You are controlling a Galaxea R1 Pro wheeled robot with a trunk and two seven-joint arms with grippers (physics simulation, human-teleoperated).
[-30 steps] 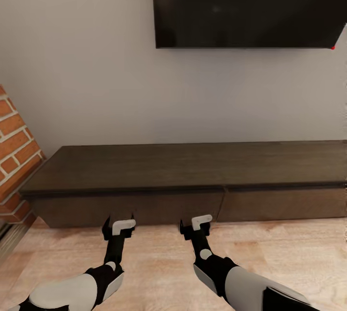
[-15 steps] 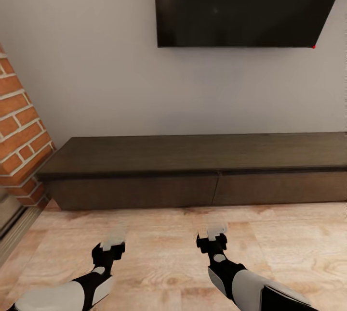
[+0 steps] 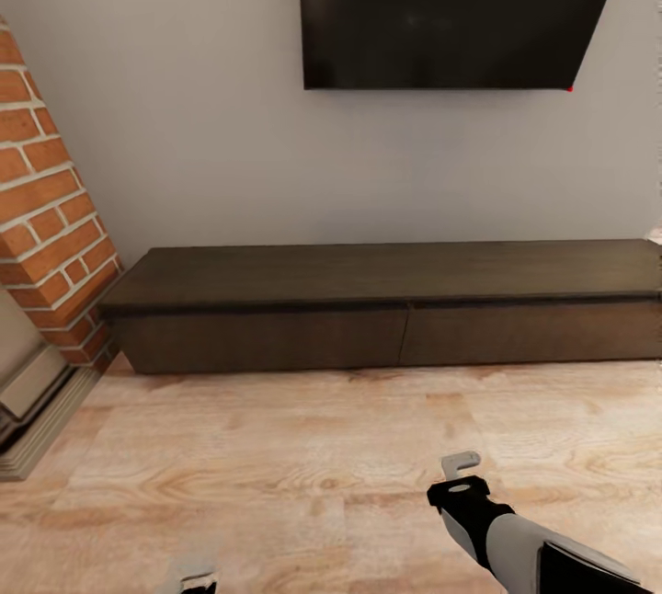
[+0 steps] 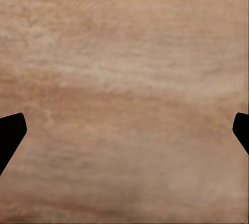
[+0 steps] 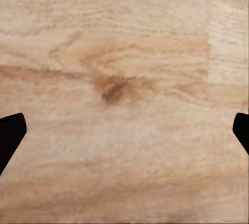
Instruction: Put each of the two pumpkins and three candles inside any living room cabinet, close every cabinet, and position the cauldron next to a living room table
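Both drawer fronts on the cabinet [image 3: 395, 336] look shut; right gripper [image 3: 462, 473] and left gripper [image 4: 124, 130], both wide open and empty, hang over the floor [image 3: 276, 447] in front of it.

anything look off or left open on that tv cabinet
Nothing stands out. The cabinet sits level against the wall with both drawer fronts flush and shut, its top bare. Both grippers, left and right, hang open over wood floor.

Black television [image 3: 450, 5] on grey wall [image 3: 184, 116]; brick column [image 3: 46, 208]; wooden floor [image 3: 276, 456].
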